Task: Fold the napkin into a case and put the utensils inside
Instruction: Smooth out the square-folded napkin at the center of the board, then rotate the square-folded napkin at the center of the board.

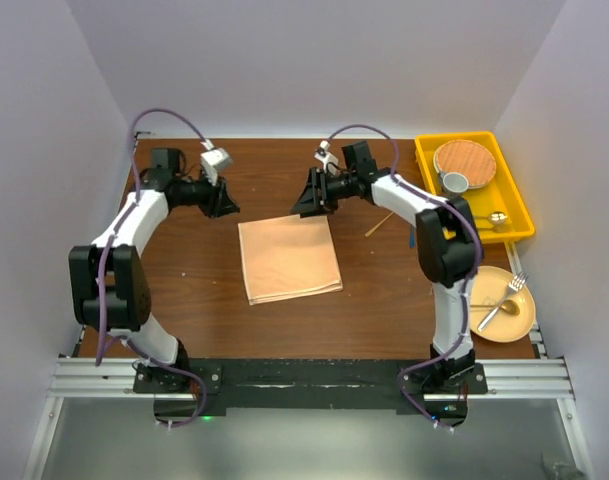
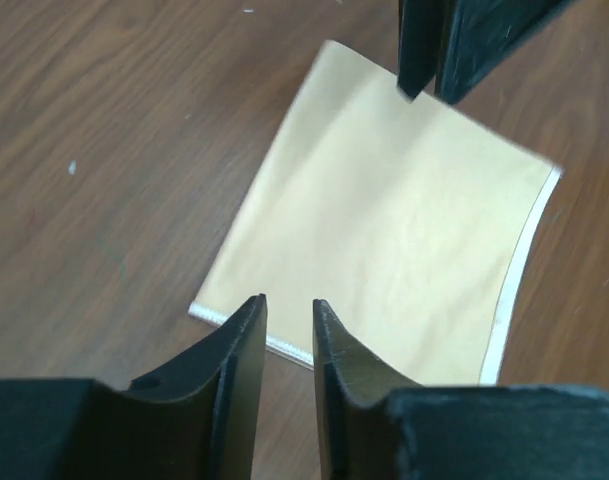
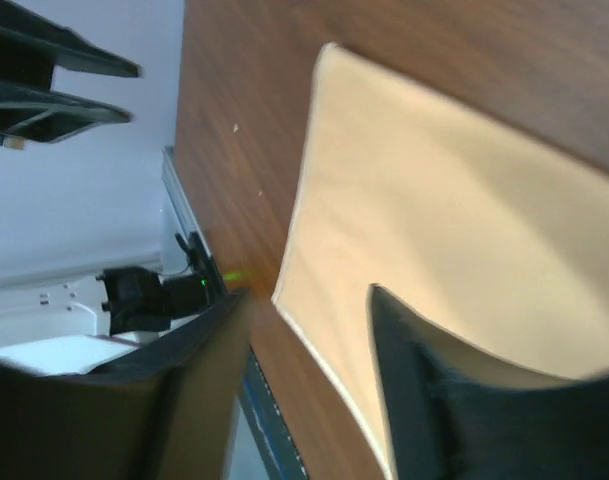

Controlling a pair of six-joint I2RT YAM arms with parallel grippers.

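Observation:
The peach napkin (image 1: 289, 260) lies flat on the brown table as a folded square, also seen in the left wrist view (image 2: 384, 220) and the right wrist view (image 3: 454, 200). My left gripper (image 1: 222, 200) hovers off its far left corner; the jaws (image 2: 289, 305) stand a narrow gap apart with nothing between them. Over the far right corner my right gripper (image 1: 309, 198) is open and empty (image 3: 306, 295). Of the utensils, a fork (image 1: 502, 303) lies on a yellow plate (image 1: 524, 325), a spoon (image 1: 496, 217) in the tray, and a slim gold piece (image 1: 377, 224) on the table.
A yellow tray (image 1: 524, 215) at the far right holds a round wood-toned plate (image 1: 466, 160) and a small cup (image 1: 454, 182). White walls close in the table on three sides. The right arm's forearm (image 1: 444, 240) stands between the napkin and the tray.

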